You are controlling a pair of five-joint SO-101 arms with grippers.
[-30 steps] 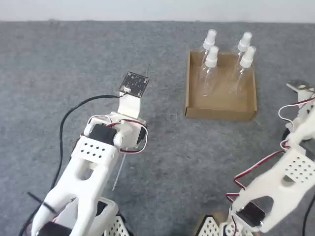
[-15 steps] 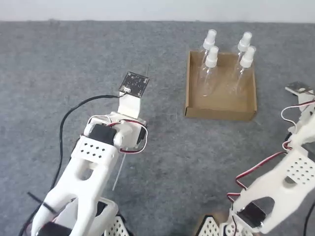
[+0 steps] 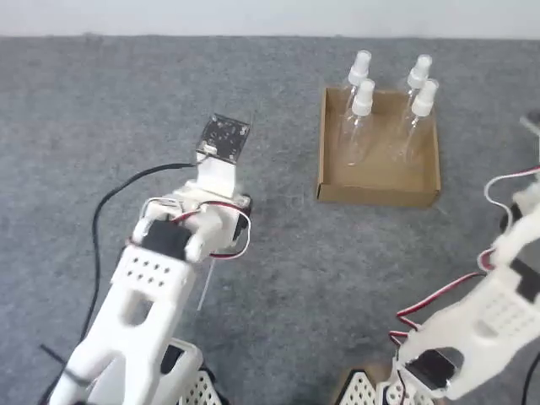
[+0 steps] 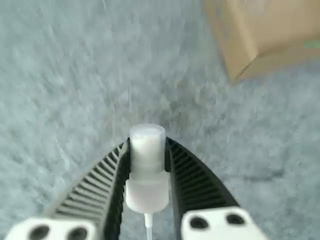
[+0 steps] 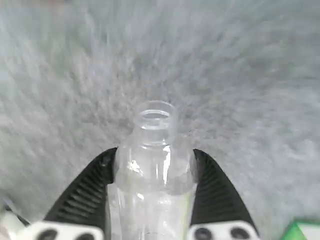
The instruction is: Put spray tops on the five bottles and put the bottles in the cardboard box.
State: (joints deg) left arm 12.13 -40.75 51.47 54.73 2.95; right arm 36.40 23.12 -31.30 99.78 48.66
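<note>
Bottle (image 5: 154, 165) number five sits closest to you, level in your right gripper (image 5: 152, 157), whose black jaws are clamped on its shoulders; its neck is open, with no top on it. Your left gripper (image 4: 146, 145) is closed on the last spray top (image 4: 146, 170), pinching its white collar, with the thin tube (image 3: 205, 291) trailing back under the wrist.

In the last second your left arm (image 3: 160, 278) has pushed slightly forward over the grey carpet (image 3: 101, 118). Your right arm (image 3: 498, 312) has moved upward. The two parts are well apart, and probably moving no closer together, though the overhead view cuts off much of the right gripper.

Farther off, the cardboard box (image 3: 377, 192) lies open with four bottles (image 3: 357, 118) standing inside it, each already capped.

That leaves one job: bring neck and top together, feed the tube in first, seat the top, then set this bottle in the box beside the others.
</note>
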